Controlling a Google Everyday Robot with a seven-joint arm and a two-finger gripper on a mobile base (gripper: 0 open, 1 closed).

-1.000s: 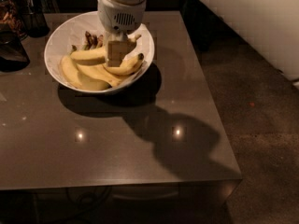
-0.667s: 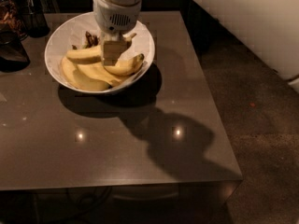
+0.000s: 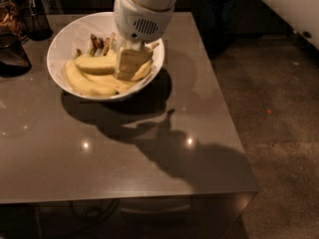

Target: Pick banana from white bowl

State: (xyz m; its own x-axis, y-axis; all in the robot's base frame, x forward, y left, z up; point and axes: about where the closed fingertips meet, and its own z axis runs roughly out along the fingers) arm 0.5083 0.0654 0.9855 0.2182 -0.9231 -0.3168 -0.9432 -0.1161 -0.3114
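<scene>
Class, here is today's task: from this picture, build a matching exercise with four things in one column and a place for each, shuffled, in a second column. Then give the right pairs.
Things
1. bananas
2. gripper
3. dark glass containers
4. white bowl

Places
a. at the picture's top left corner
b. on the table, right of the containers
c. lying inside the bowl
d. lowered over the bowl's right half

Pairs: 1-c, 2-d, 3-a, 4-b
</scene>
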